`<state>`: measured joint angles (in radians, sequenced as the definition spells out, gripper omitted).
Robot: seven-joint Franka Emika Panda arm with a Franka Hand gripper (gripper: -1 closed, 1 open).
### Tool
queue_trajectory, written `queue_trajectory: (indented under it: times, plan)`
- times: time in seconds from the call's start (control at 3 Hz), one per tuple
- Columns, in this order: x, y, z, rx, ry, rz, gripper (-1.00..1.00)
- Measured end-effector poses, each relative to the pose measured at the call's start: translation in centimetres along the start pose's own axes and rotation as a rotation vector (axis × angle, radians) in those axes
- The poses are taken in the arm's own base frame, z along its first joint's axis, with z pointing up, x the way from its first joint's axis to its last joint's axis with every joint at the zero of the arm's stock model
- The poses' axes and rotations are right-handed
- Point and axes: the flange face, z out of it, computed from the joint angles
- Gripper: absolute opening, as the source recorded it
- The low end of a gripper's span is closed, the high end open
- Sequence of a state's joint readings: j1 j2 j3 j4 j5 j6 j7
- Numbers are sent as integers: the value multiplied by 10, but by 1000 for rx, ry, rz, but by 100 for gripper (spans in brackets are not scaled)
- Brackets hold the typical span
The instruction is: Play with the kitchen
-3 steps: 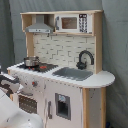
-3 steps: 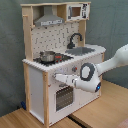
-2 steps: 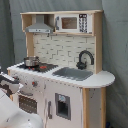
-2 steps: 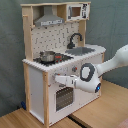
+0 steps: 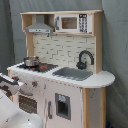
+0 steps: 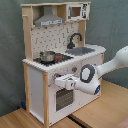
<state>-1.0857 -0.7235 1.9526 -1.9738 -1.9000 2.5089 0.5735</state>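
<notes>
The kitchen [image 5: 60,75] is a tall white and pale-wood toy with a grey hood [image 5: 40,27], black faucet [image 5: 85,57], sink [image 5: 72,73] and a metal pot [image 5: 31,61] on the red-ringed hob. In the second exterior view the kitchen [image 6: 37,75] stands on the left, and my white arm reaches in from the second exterior view's right. My gripper [image 6: 57,78] is at the front panel, just above the oven door [image 6: 62,97] and by the knobs [image 6: 75,69]. In the first exterior view the gripper [image 5: 18,85] shows at the lower left.
The kitchen stands on a wooden table [image 6: 102,115] in front of a grey curtain [image 6: 115,25]. A toy microwave [image 5: 72,22] sits on the top shelf. The arm's large white wrist [image 6: 89,79] hangs in front of the cabinet door.
</notes>
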Motion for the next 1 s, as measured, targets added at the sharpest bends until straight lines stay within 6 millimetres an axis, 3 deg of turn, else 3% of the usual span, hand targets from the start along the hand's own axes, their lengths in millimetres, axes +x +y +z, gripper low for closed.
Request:
queue_trajectory:
  times: [1.0]
  plan:
    - [6,-7,1,-48,-76,-340,-100]
